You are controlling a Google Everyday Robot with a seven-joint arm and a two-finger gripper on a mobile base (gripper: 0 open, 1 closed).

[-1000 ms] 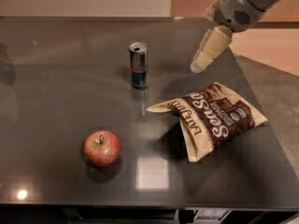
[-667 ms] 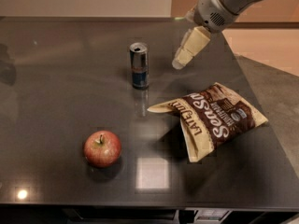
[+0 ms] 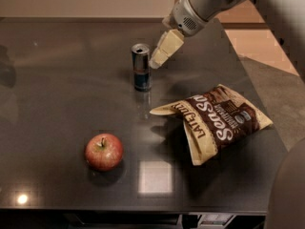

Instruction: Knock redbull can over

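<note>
Silver-blue redbull can [image 3: 141, 68] stands upright, my gripper [image 3: 156, 61] wide open just beside its top: approach step, I judge; next calls for a sideways push up high.

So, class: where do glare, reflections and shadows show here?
Camera view: a square glare patch on the table between apple and bag; a small light spot front left; the can faintly mirrored below itself; dark shadow under the bag; the gripper hangs just right of the can.
</note>
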